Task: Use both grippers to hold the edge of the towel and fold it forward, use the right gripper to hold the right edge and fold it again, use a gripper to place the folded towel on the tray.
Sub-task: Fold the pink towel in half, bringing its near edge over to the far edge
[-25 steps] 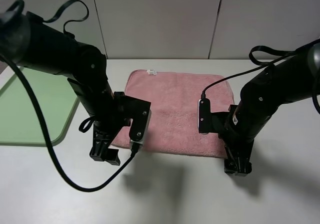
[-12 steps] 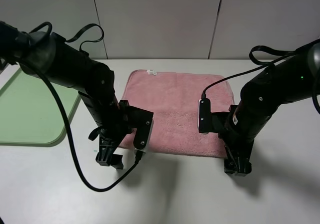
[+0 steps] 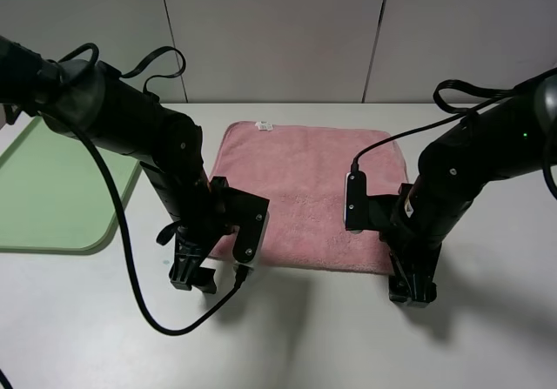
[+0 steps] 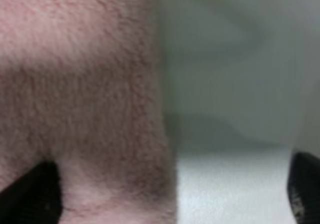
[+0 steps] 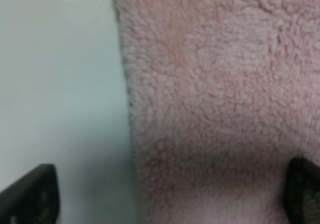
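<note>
Pink towel (image 3: 305, 189) is laid flat on the table (image 3: 287, 337), first fold not yet begun. Its hem (image 5: 127, 108) is straddled by the left gripper (image 3: 193, 274) and right gripper (image 3: 411, 289). Fingers are spread wide and nothing is held. Next, by judgement: closure on hem, joint lift forward.

Item count, as seen from my station:

- Towel (image 3: 313, 189), pink: one.
- White tag (image 3: 263, 126) on the towel: one.
- Tray (image 3: 52, 197), light green: one.
- Table (image 3: 348, 345): one.
- My arms: two.
- Grippers: two, my left gripper (image 3: 193, 276) and my right gripper (image 3: 411, 291).
- Fingers (image 4: 30, 199) per gripper: two.
- Wall panels (image 3: 270, 32) behind the table: three.
</note>
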You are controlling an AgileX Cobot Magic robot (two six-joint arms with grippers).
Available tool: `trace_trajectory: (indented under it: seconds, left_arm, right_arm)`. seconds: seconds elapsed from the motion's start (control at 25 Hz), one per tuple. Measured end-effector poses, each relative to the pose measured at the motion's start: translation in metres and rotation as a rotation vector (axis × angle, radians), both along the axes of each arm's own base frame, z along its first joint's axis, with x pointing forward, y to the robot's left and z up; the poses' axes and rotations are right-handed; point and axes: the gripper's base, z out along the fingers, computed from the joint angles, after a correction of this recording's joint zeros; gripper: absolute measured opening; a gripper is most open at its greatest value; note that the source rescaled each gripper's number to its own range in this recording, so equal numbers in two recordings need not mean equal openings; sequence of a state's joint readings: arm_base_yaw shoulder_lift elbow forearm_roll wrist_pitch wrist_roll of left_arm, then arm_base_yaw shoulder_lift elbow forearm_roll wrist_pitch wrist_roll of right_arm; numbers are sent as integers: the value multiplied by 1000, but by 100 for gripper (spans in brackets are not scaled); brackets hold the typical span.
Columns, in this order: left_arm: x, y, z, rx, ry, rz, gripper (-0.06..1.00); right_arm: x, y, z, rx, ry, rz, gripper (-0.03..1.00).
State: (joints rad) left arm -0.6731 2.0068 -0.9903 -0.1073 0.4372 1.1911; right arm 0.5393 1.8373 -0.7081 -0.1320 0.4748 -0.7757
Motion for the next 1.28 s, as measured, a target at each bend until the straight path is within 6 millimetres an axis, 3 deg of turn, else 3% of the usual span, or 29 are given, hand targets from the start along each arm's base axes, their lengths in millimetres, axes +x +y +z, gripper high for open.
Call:
trace_trajectory:
  seconds: [0.2,0.48,0.56,0.96,1.28]
  left_arm:
    - [1,-1,0,-9,-11,7,57]
    - [4,-2,-1,-21,-37,3,12]
    - [4,-2,-1,-21,-44,-2,4]
    - [5,-2,-1,-19,-44,-6,1]
    - [-6,2,12,10,34,5,0]
  right_arm:
    - [-1,1,-1,8,13,-24,63]
    - [3,3,-2,33,-27,-16,11]
    - [3,3,-1,35,-34,-13,0]
    - [3,2,0,32,-30,-16,0]
    - [-3,-1,18,25,-21,-28,0]
